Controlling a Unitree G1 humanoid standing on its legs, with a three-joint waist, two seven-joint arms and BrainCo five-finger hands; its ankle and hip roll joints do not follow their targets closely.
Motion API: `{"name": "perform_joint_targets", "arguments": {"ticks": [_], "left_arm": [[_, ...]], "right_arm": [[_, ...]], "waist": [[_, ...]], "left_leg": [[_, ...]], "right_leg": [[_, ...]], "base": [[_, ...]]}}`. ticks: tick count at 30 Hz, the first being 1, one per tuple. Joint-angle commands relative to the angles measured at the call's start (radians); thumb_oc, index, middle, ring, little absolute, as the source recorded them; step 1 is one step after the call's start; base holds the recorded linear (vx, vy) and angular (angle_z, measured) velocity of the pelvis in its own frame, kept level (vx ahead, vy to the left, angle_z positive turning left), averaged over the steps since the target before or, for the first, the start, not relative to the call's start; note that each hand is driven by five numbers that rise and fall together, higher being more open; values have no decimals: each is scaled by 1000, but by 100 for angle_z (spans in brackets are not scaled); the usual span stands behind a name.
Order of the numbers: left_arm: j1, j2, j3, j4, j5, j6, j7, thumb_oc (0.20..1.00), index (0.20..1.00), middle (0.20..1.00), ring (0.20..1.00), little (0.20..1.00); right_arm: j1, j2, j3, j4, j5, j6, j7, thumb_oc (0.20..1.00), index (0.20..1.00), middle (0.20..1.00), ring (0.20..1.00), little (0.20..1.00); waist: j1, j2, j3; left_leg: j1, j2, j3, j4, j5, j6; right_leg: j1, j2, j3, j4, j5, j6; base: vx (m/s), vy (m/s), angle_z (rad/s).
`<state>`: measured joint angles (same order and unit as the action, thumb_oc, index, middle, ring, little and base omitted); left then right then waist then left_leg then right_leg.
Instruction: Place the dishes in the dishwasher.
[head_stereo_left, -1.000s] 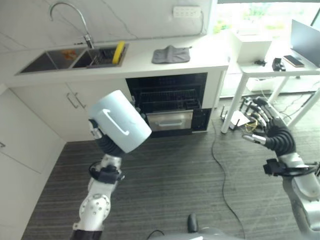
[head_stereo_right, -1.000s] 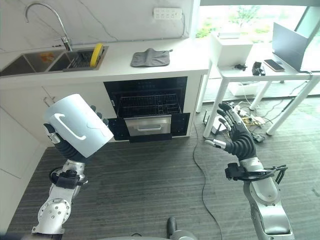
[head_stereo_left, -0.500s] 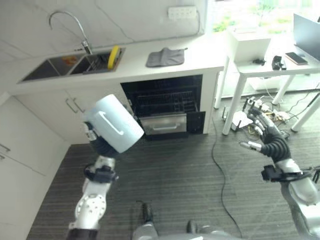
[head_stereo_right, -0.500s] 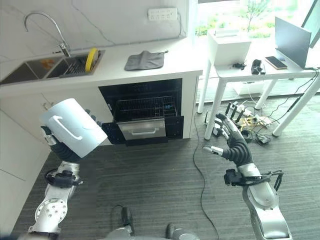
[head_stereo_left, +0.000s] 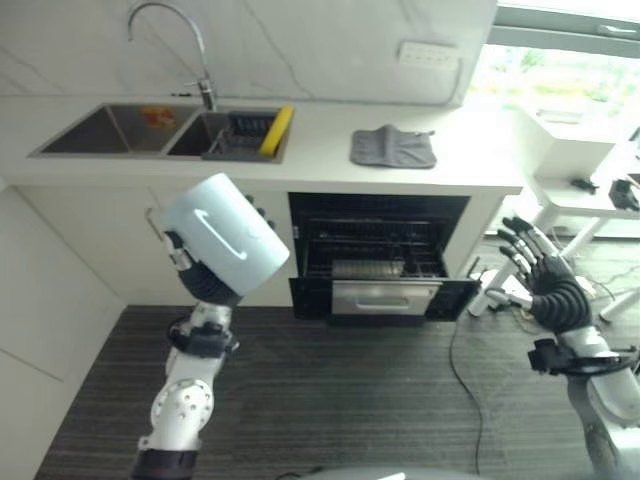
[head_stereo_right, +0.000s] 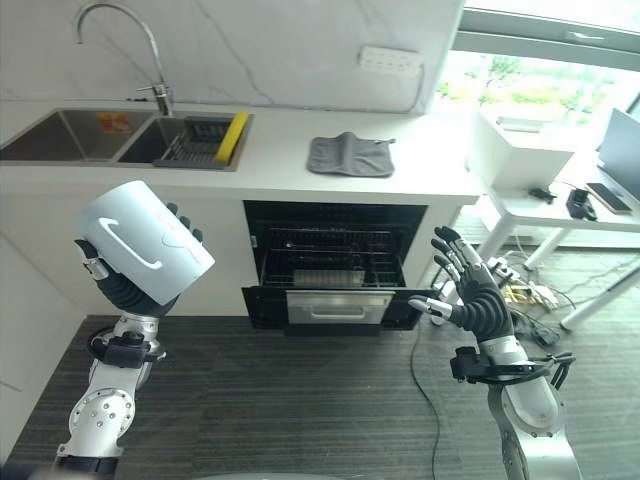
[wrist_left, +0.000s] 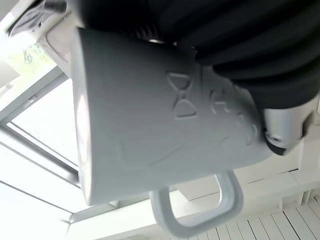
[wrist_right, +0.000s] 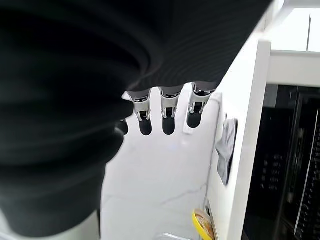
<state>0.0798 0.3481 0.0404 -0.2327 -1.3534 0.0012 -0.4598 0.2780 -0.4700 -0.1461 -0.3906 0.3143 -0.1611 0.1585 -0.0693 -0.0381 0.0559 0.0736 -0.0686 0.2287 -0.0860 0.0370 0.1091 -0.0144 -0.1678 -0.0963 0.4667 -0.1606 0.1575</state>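
left hand is closed round a pale blue mug, carried high at chest level out in front of the cabinets, well apart from the dishwasher. the mug is tilted, side wall and handle facing the head camera; the left wrist view shows the dark cover pressed along the mug's wall with the handle left free, so the grip is on the body, not the handle. held up and clear like this, it probably avoids knocking the counter edge during the approach.

right hand is raised to the right of the dishwasher, fingers straight and spread, holding nothing. likely kept free for balance or to steady the rack.

dishwasher sits under the counter with its door down and the wire rack exposed; looks ready to receive the mug. judgement: transport stage, placement not yet begun. mug will likely need turning mouth-down before going onto the rack.

on the counter: a grey cloth above the dishwasher, and the sink with a yellow item in its drainer.
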Motion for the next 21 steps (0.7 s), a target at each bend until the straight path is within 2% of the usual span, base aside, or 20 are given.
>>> {"name": "perform_joint_targets", "arguments": {"ticks": [1, 3, 6, 9, 10, 12, 14, 17, 21], "left_arm": [[12, 11, 22, -95, 42, -12, -9, 200, 200, 200, 200, 200], [-2, 25, 23, -99, 29, -15, 13, 200, 200, 200, 200, 200], [-14, 27, 20, -92, 30, -23, 8, 200, 200, 200, 200, 200], [-13, 22, 4, -100, 50, -31, 19, 200, 200, 200, 200, 200], [-14, 22, -1, -101, 54, -30, 25, 200, 200, 200, 200, 200], [-14, 23, -5, -103, 55, -23, 20, 200, 200, 200, 200, 200], [-11, 32, 0, -111, 52, -23, 21, 200, 200, 200, 200, 200], [-8, 32, 0, -107, 49, -24, 21, 200, 200, 200, 200, 200], [1, 28, 8, -110, 7, -5, 20, 200, 200, 200, 200, 200]], "right_arm": [[-50, -25, -12, -10, 5, -59, -9, 1000, 1000, 1000, 1000, 1000], [-48, -36, -13, -12, 2, -55, 1, 1000, 1000, 1000, 1000, 1000], [-50, -61, -27, -6, 24, -56, -7, 1000, 1000, 1000, 1000, 1000], [-70, -64, -15, -5, 27, -58, -22, 1000, 1000, 1000, 1000, 1000], [-71, -57, -8, -9, 20, -57, -29, 1000, 1000, 1000, 1000, 1000], [-53, -49, -14, -17, 16, -57, -27, 1000, 1000, 1000, 1000, 1000], [-37, -41, -21, -18, 18, -68, -11, 1000, 1000, 1000, 1000, 1000], [-35, -39, -17, -16, 20, -73, -4, 1000, 1000, 1000, 1000, 1000], [-63, -55, -2, -21, 24, -52, -27, 1000, 1000, 1000, 1000, 1000]], "waist": [[1, 17, 10], [-2, 11, 16], [-8, 7, 31], [-26, 3, 47], [-43, 3, 49], [-72, 4, 48], [-88, 6, 42], [-90, 8, 28], [-86, 16, 12]], "left_leg": [[-13, 67, -22, -1, 45, -89], [-3, 66, -21, -1, 40, -92], [27, 69, -37, -1, 16, -97], [63, 70, -30, -1, -28, -103], [77, 69, -30, -1, -47, -101], [101, 68, -39, -1, -75, -96], [120, 73, -36, -1, -94, -96], [133, 88, -25, -1, -105, -100], [157, 123, -27, -1, -104, -117]], "right_leg": [[45, 58, -65, -79, 288, -31], [30, 72, -91, -141, 250, -42], [34, 56, -127, -293, 241, -53], [-11, 12, -117, -438, 330, -32], [-34, 4, -82, -476, 369, -21], [-56, 1, -12, -525, 410, -12], [-71, -3, 7, -548, 430, -5], [-61, 2, 8, -554, 404, 2], [-36, 37, 14, -554, 364, -5]], "base": [[84, 215, -8], [77, 71, -19], [125, -38, -27], [149, -148, -9], [165, -131, 7], [234, -209, 26], [225, -266, 49], [185, -293, 39], [203, -358, 8]]}}
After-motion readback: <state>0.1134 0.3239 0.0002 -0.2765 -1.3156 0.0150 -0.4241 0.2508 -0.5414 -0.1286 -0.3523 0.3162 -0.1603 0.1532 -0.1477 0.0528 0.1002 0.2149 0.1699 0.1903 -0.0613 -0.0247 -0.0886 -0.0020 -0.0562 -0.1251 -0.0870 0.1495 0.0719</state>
